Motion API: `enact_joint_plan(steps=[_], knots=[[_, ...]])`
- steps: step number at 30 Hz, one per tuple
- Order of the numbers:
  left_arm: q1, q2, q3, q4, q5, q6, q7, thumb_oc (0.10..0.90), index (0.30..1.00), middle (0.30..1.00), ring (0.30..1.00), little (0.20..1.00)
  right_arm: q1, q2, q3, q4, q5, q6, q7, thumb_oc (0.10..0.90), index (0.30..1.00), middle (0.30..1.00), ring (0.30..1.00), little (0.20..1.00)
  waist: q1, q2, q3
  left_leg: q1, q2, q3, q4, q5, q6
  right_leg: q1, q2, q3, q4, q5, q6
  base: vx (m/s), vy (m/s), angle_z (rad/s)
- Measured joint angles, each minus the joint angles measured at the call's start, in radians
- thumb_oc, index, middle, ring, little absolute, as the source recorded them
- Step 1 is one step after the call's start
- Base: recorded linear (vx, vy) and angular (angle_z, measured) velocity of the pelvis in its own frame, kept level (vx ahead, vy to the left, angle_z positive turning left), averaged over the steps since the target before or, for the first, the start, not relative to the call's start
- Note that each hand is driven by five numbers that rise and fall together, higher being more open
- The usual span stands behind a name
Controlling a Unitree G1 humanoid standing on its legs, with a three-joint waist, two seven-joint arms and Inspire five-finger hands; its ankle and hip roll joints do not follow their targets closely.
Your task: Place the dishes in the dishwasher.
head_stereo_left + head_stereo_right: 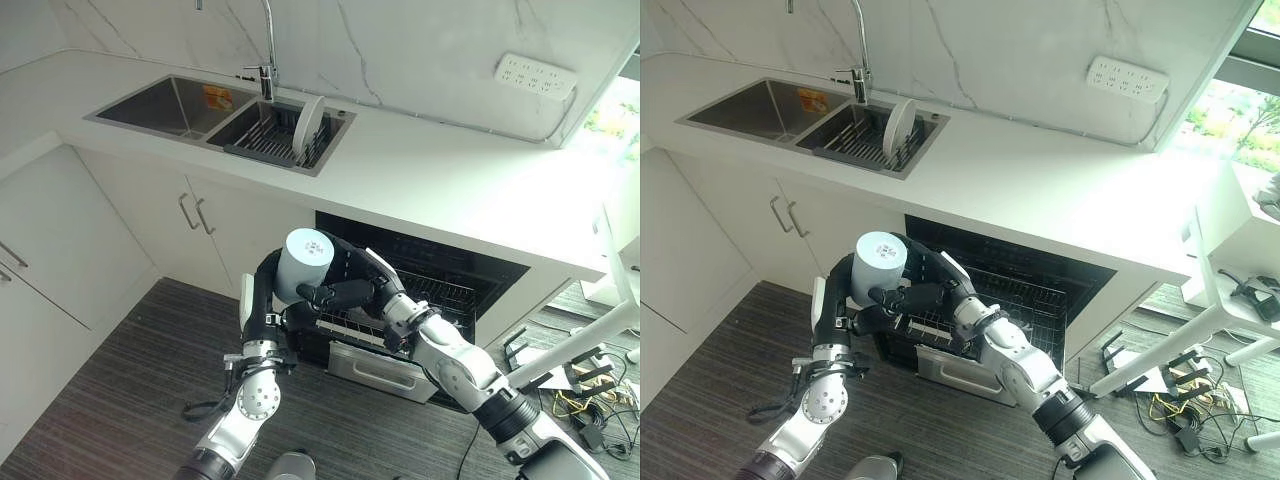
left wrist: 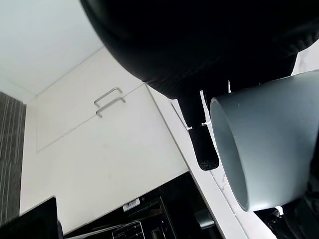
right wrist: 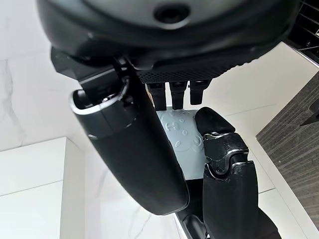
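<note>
So the pale blue-grey plastic cup (image 1: 304, 262) was up in the air just above the open dishwasher's black wire rack (image 1: 440, 292), bottom facing up. The right robot hand (image 1: 345, 290) had its fingers spread wide round the cup's side, not yet closed on it. The left robot hand (image 2: 199, 45) was right at the cup, but I couldn't tell about its fingers.

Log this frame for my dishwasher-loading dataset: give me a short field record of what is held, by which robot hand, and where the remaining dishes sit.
held item: pale grey cup, bottom up, above the open dishwasher
holding robot hand: can't tell for certain; left robot hand is right at the cup, what its fingers are doing unclear
other robot hand: right robot hand, fingers against the cup's side
dishwasher rack: pulled out below the cup; its contents too dark to tell
remaining dish: white plate upright in the sink rack
counter: white worktop
</note>
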State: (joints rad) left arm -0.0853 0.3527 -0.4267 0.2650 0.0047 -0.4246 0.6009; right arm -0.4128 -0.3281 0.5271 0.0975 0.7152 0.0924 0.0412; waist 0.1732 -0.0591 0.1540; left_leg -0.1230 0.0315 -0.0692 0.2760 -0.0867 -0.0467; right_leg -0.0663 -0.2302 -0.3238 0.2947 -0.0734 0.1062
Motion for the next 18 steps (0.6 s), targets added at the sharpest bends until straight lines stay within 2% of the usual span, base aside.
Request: enact_joint_plan(steps=[7,18], knots=[[0.000,0.024,0.000,0.001,-0.039,-0.037,-0.020,0.400,0.300,0.300,0.300,0.300,-0.029,-0.025,0.011,0.000,0.015,0.000,0.025,0.800,0.900,0.900,0.900,0.900,0.008,-0.001,0.001,0.000,0.000,-0.005,0.000,0.000,-0.001,0.004,0.002,-0.003,-0.003,0.000,0.000,0.00,0.000,0.00],[0.000,0.027,0.000,0.011,-0.040,-0.040,-0.025,0.400,0.300,0.300,0.300,0.300,-0.033,-0.024,0.013,0.028,0.074,-0.006,0.043,0.800,0.900,0.900,0.900,0.900,0.022,0.000,0.002,-0.001,-0.001,-0.005,0.000,0.001,-0.001,0.005,0.002,-0.003,-0.005,0.000,0.000,0.00,0.000,0.00]])
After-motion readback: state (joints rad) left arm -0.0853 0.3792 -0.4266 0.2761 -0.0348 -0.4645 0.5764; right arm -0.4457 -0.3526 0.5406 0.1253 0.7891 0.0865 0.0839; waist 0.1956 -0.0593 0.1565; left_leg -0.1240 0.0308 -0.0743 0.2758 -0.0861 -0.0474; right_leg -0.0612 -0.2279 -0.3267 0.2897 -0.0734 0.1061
